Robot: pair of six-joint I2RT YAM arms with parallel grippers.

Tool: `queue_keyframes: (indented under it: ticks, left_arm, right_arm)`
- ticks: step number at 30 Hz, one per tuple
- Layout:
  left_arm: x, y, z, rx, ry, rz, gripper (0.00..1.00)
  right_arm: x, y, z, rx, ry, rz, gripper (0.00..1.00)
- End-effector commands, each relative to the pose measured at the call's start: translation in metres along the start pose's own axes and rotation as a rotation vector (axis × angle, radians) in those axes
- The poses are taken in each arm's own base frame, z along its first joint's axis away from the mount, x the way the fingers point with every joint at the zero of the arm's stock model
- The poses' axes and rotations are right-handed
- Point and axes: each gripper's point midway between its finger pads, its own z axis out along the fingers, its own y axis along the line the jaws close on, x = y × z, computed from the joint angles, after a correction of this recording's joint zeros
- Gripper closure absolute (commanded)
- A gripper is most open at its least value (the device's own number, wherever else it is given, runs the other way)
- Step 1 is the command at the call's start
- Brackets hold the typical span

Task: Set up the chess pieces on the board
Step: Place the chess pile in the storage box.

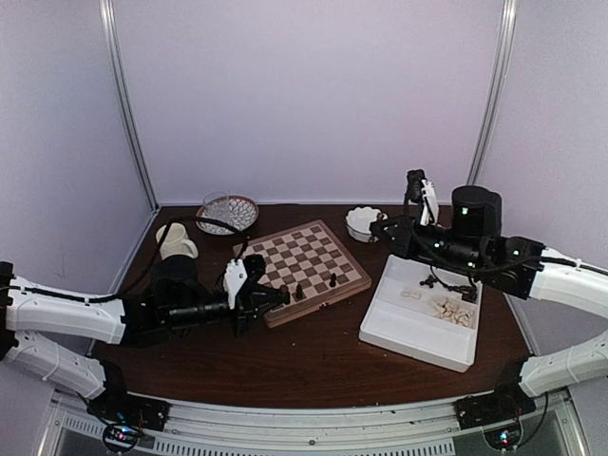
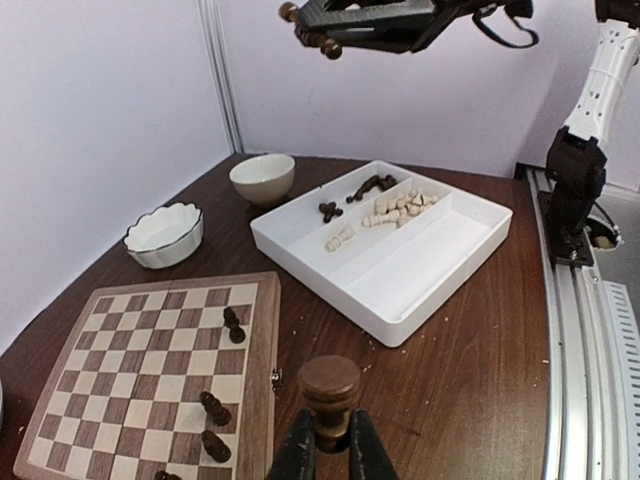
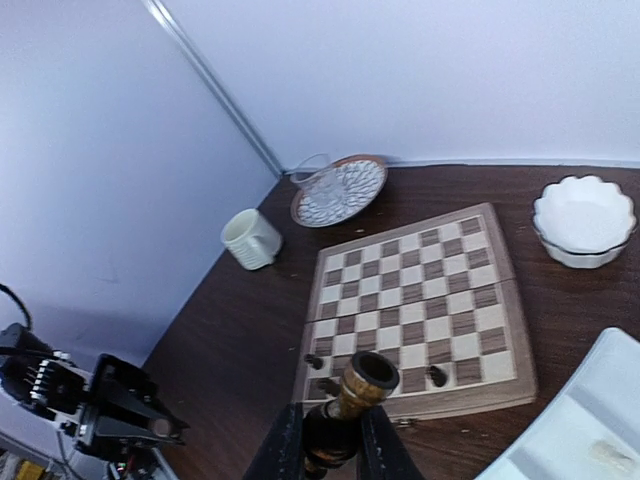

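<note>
Trouble is likeliest in the middle of the brown table (image 1: 313, 366), where the board (image 1: 306, 258) lies askew with the white tray (image 1: 418, 328) just beside it on the right. Both arms are loaded at once. The left gripper (image 2: 331, 435) is held well up just off the board's edge, its fingers pressed onto the stem of a dark round-headed piece (image 2: 329, 385). The right gripper (image 3: 330, 440) sits high near the tray, pinching a dark piece with a paler top (image 3: 358, 388). If both head for the same rows, the arms could meet over the board, and a low sweep by either could topple the few dark pieces (image 2: 214, 410) already on the near squares or nudge the board itself. Each held piece is gripped low with its head sticking out, so it may tip when let go. The rest of the set, cream pieces (image 2: 400, 208) and more dark ones (image 2: 365, 186), lies in the tray's compartments on the side away from the board. Only the top view shows both arms and the whole layout, yet there the held pieces are too small to tell; the wrist views show each grip plainly. The left wrist view alone shows a plain bowl (image 2: 262, 178) behind the scalloped bowl (image 2: 163, 235), and the right wrist view gives the cup (image 3: 250, 238) and glass plate (image 3: 340, 190) best.
</note>
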Motion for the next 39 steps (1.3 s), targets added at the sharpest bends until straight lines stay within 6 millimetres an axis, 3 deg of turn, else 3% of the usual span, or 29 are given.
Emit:
queue_keyframes:
  ticks: [1, 7, 21, 30, 36, 37, 39]
  left_arm:
    - [0.01, 0.017, 0.001, -0.074, 0.178, 0.011, 1.0]
    - [0.019, 0.041, 0.002, -0.181, 0.271, -0.009, 1.0]
    - [0.041, 0.046, 0.013, -0.194, 0.339, -0.043, 1.0]
    - [0.047, 0.044, 0.014, -0.183, 0.35, -0.046, 1.0]
    - [0.049, 0.041, 0.016, -0.163, 0.346, -0.05, 1.0]
    - [0.05, 0.04, 0.017, -0.161, 0.348, -0.05, 1.0]
    - [0.05, 0.039, 0.017, -0.153, 0.349, -0.052, 1.0]
  right_arm:
    - [0.0, -0.07, -0.032, 0.326, -0.017, -0.151, 0.89]
    - [0.004, -0.136, -0.047, 0.608, -0.007, -0.225, 0.9]
    - [0.062, -0.273, -0.048, 0.972, 0.136, 0.082, 0.93]
    - [0.089, -0.315, -0.044, 0.99, 0.158, 0.298, 0.9]
    - [0.096, -0.327, -0.036, 0.96, 0.154, 0.375, 0.87]
    - [0.097, -0.329, -0.034, 0.951, 0.159, 0.38, 0.85]
    - [0.099, -0.33, -0.025, 0.918, 0.172, 0.394, 0.7]
